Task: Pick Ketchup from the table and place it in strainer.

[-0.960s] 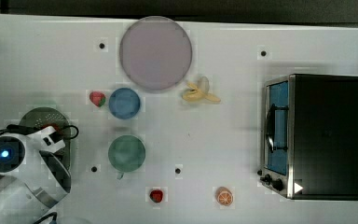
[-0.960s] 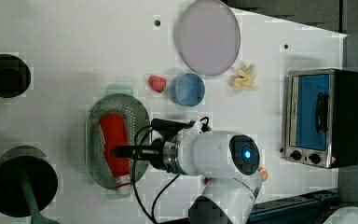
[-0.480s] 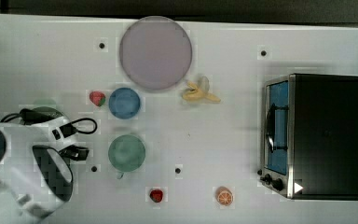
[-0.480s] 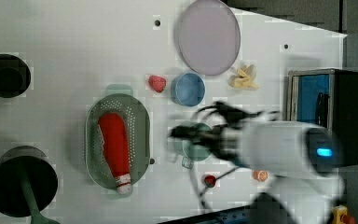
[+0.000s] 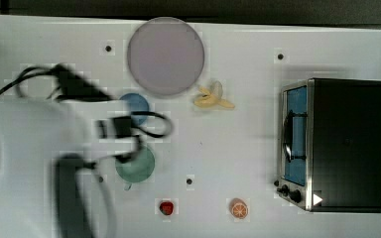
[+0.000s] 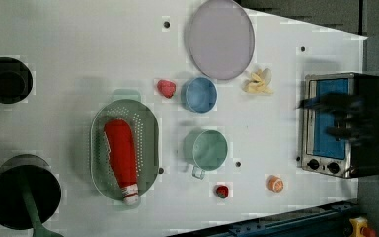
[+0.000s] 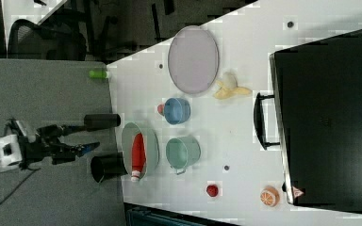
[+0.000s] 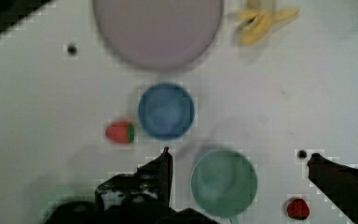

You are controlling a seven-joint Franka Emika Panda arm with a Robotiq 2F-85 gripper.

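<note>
The red Ketchup (image 6: 121, 153) bottle lies lengthwise inside the mint-green strainer (image 6: 97, 148), its white cap by the rim. In the right view, the Ketchup (image 7: 138, 151) rests in the strainer (image 7: 125, 136) with nothing touching it. My gripper (image 7: 82, 138) hangs off the right view's left, apart from the strainer, its fingers open and empty. In the wrist view, my gripper (image 8: 239, 156) is open, high above a green cup (image 8: 223, 182). The arm is a blur at the top view's left and over the oven in the left view.
A grey-lilac plate (image 6: 221, 38), blue bowl (image 6: 199, 94), green cup (image 6: 206, 149), banana (image 6: 258, 82) and toaster oven (image 6: 343, 123) stand on the white table. Small red fruits (image 6: 166, 88) (image 6: 221, 191), an orange slice (image 6: 275, 183) and two black pots (image 6: 5, 79) (image 6: 22, 197) lie around.
The arm has swung away from above the strainer, with the gripper staying open. The Ketchup has stayed lying in the strainer.
</note>
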